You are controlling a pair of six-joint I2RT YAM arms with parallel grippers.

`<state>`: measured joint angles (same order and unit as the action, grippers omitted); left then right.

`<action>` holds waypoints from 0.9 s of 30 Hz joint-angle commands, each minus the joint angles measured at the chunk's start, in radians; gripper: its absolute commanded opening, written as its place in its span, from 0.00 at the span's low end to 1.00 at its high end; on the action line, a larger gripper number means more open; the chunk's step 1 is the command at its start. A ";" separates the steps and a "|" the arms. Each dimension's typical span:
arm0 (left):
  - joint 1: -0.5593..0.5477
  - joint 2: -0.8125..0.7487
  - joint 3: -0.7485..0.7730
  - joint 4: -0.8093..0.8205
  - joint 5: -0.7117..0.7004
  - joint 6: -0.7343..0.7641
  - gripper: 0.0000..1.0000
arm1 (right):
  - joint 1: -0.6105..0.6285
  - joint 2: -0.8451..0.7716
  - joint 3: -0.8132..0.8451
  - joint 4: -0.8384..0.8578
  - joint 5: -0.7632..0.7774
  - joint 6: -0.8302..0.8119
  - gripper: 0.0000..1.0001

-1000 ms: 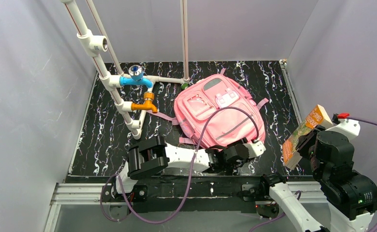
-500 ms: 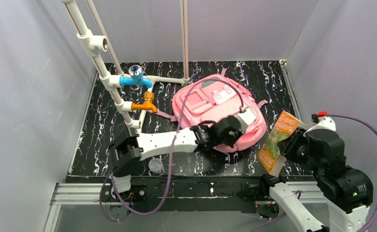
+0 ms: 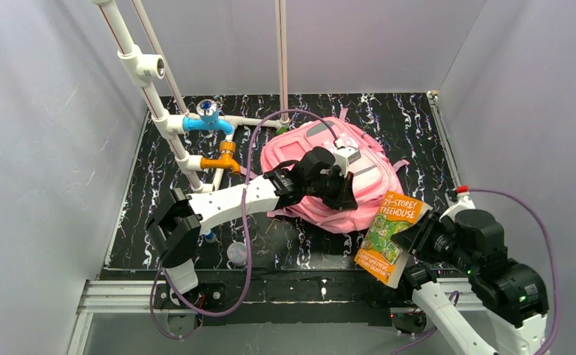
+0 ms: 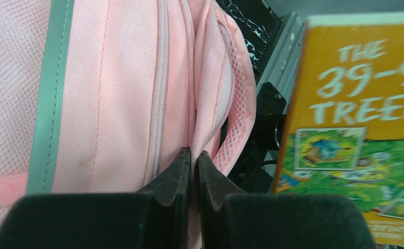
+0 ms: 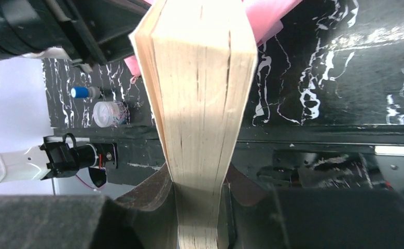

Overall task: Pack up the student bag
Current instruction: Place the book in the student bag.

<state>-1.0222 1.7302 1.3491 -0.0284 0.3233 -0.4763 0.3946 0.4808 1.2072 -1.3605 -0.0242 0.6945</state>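
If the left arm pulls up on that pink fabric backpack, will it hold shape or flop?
Probably floppy: the pink fabric backpack is soft cloth, folding where the left gripper pinches it, so that edge should lift while the rest sags. It looks slumped, likely light, so it may slide when tugged.

The student bag (image 4: 111, 104) is matt pink woven cloth, with an open mesh panel and smooth grey-green trim. The book (image 3: 390, 233) has a glossy printed cover, and its page block is rough, yellowish paper. The counter (image 3: 159, 200) is smooth and black with white marble veining. The pipe frame (image 3: 151, 96) is white, slightly shiny plastic. The left end effector (image 4: 193, 158) looks like matt black plastic.
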 commanded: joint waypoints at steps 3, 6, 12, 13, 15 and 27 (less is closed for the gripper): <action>-0.007 -0.045 -0.001 0.128 0.149 -0.096 0.00 | 0.012 -0.189 -0.269 0.196 -0.041 0.123 0.01; -0.008 -0.046 -0.024 0.153 0.117 -0.107 0.01 | 0.012 -0.249 -0.381 0.215 0.016 0.200 0.01; -0.047 -0.017 -0.046 0.128 -0.064 -0.055 0.06 | 0.012 -0.254 -0.418 0.141 0.102 0.209 0.01; -0.058 -0.019 -0.050 0.122 -0.106 -0.047 0.07 | 0.012 -0.246 -0.414 0.125 0.105 0.201 0.01; -0.081 -0.022 -0.049 0.112 -0.194 -0.028 0.13 | 0.012 -0.245 -0.411 0.122 0.092 0.189 0.01; -0.159 0.093 0.027 0.055 -0.430 0.093 0.25 | 0.012 -0.235 -0.413 0.129 0.067 0.181 0.01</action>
<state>-1.1530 1.8023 1.3380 0.0338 -0.0128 -0.4648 0.4072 0.2379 0.7746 -1.2888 0.0422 0.8654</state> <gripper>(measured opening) 0.252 0.326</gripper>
